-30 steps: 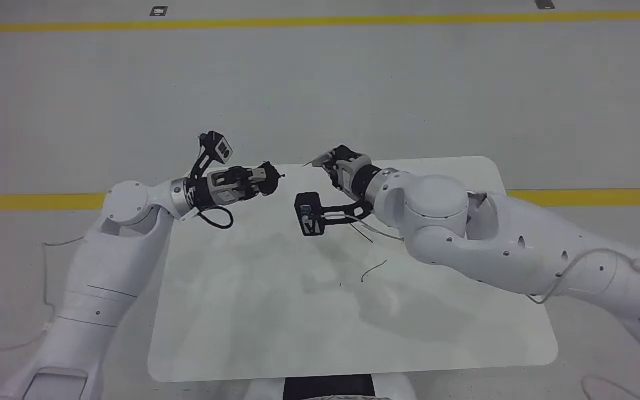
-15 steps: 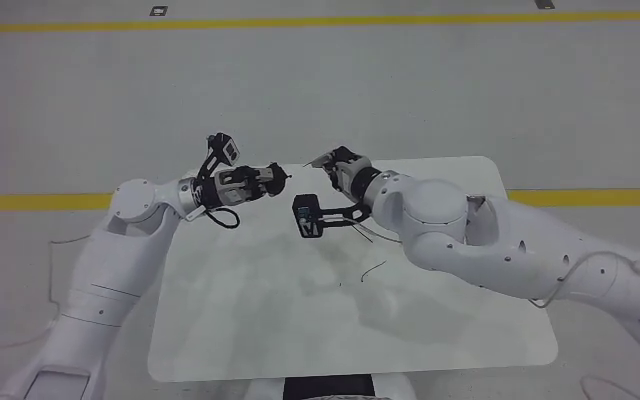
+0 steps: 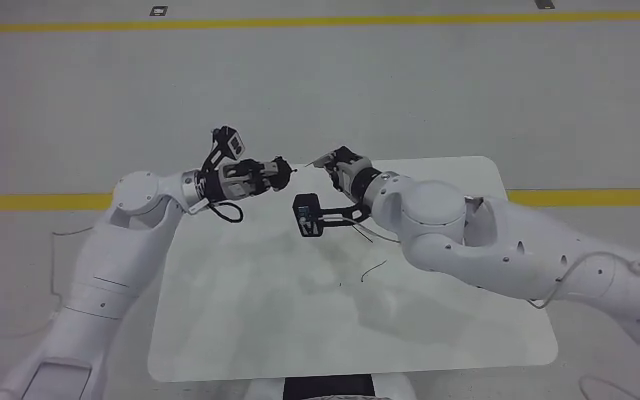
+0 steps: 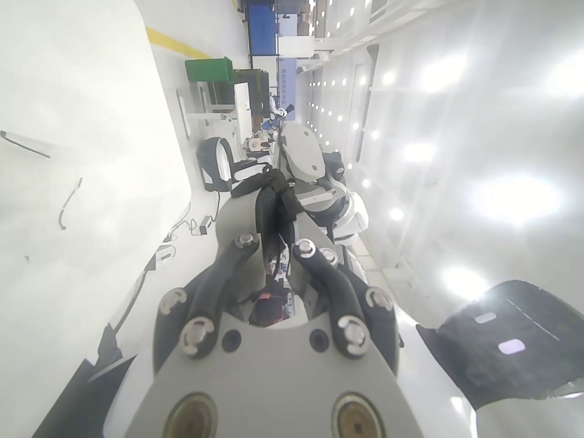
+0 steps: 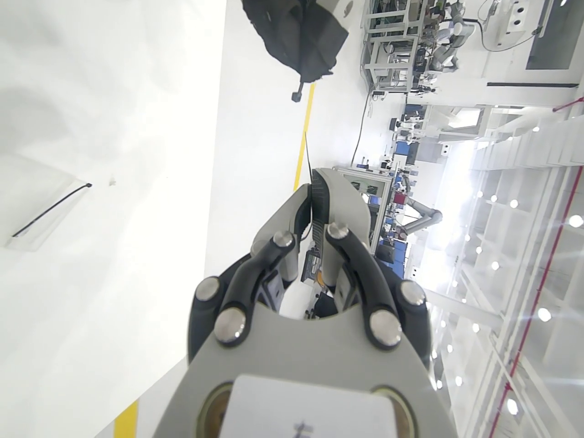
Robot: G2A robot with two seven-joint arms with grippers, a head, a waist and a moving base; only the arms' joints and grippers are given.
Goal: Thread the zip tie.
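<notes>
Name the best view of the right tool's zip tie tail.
Right wrist view: the zip tie tail juts from the shut right tool. Top view: too small to tell. Left wrist view: own fingers cover it.

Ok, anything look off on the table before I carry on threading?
Nothing damaged or spilled. A curved spare tie and a straighter one lie loose on the table, untidy but harmless.

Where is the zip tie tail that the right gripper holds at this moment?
In the right wrist view, the zip tie tail sticks out of the shut right gripper, pointing toward the left gripper, near the white table's far edge.
</notes>
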